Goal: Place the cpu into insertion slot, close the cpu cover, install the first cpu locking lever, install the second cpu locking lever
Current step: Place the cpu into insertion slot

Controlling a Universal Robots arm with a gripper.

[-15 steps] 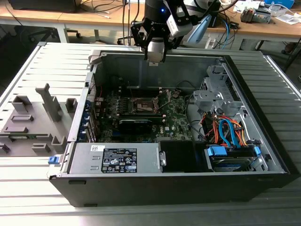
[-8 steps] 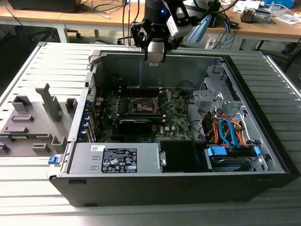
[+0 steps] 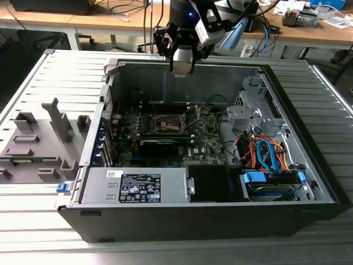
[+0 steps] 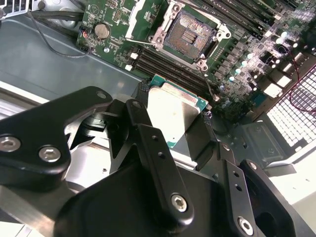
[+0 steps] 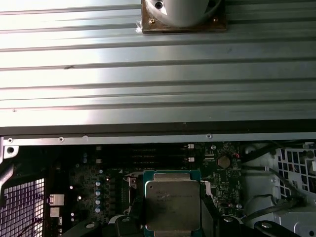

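Gripping the cpu by two opposite edges, the gripper is hanging above the open computer case, higher than the insertion slot and well apart from it. The chip is sitting between the black fingers, its silvery top facing both wrist views. The insertion slot is lying uncovered on the green circuit board, its contact field showing bare, with the cpu cover swung off to one side. The case is resting on the ribbed bench.
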